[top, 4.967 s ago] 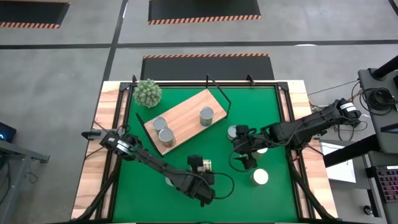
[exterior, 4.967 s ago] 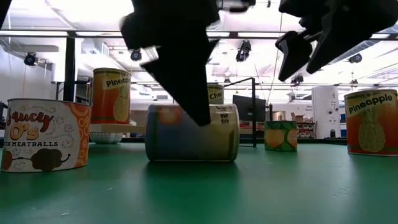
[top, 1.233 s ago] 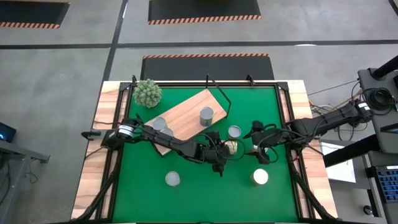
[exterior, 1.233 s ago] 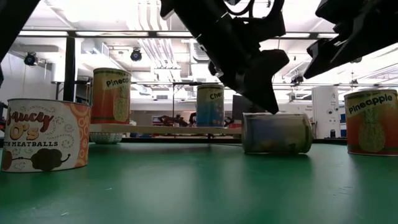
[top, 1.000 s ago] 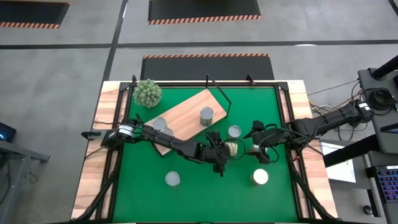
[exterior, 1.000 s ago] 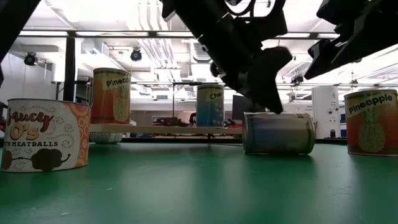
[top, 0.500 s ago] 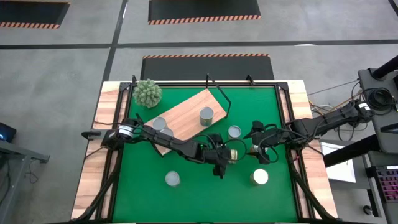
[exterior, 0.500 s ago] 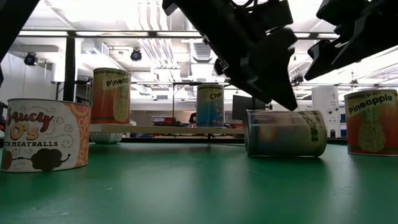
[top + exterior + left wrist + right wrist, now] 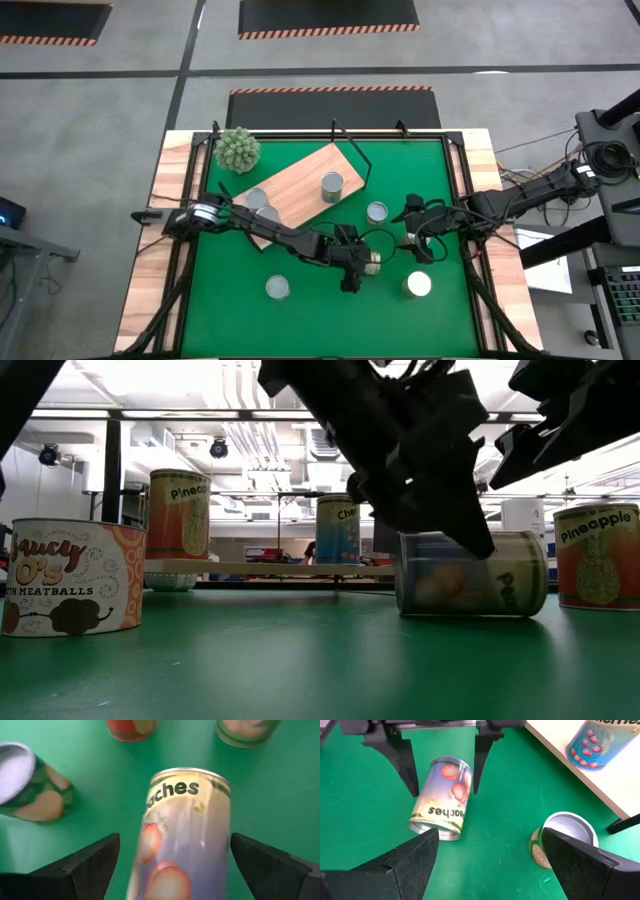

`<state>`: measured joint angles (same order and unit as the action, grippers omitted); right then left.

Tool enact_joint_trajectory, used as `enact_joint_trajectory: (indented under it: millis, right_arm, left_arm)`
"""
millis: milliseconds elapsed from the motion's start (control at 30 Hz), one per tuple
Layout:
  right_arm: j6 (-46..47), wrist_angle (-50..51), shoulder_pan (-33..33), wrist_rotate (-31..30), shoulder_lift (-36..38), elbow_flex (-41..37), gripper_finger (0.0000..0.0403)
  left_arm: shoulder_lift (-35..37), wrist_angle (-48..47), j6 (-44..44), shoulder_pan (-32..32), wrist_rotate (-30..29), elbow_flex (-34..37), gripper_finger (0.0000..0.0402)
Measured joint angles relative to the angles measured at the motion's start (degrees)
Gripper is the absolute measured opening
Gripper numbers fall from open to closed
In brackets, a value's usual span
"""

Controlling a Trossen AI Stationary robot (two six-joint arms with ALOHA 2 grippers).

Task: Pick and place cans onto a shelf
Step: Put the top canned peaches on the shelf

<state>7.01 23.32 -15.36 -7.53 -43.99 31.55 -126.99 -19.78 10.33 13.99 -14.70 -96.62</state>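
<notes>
A peaches can (image 9: pixel 369 262) lies on its side on the green mat, right of centre; it also shows in the low view (image 9: pixel 470 575). My left gripper (image 9: pixel 360 264) is open and comes slanting down from the table's left. One finger stands on each side of the can (image 9: pixel 185 845), which lies along the fingers. My right gripper (image 9: pixel 413 232) is open and empty above the mat, just right of the can. The wooden shelf (image 9: pixel 295 180) lies slantwise at the far left and carries three upright cans (image 9: pixel 331 187). My left gripper straddles the can's side walls near one end. One finger (image 9: pixel 260 862) stands right at the can's side wall (image 9: pixel 225 845); I cannot tell whether it touches. Green mat shows between the other finger (image 9: pixel 90 862) and the can. The can rests on the mat.
Four more cans stand upright on the mat: one (image 9: pixel 376 212) beyond the lying can, one under my right gripper, one (image 9: pixel 418 285) at the near right, one (image 9: pixel 278 289) at the near left. A spiky green plant (image 9: pixel 238 148) stands at the far left corner. The shelf's black wire frame (image 9: pixel 352 150) rises at its far end.
My left gripper has gone toward the table's right, its fingers still apart around the peaches can. The can, still on its side on the mat, has gone with it toward the right and turned a little.
</notes>
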Motion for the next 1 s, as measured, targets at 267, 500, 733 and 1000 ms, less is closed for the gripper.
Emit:
enact_joint_trajectory:
  millis: [267,500,733,1000]
  right_arm:
    - [-0.30,-0.10,0.00,0.00,0.00,0.00,0.0343]
    - [-0.45,-0.11,0.00,-0.02,0.00,0.00,0.0343]
    - [-2.02,-1.18,0.00,-0.03,2.54,0.00,0.0343]
    - [-6.98,-7.51,0.00,-0.07,9.25,0.02,0.0343]
  left_arm:
    - [-2.91,-0.28,1.83,0.16,4.48,0.00,0.0347]
    - [-2.83,0.98,0.52,0.32,2.49,0.00,0.0278]
    - [-0.50,5.10,-6.19,3.34,-12.90,0.00,0.0278]
    - [6.14,5.54,-14.96,6.17,-29.90,0.00,0.0288]
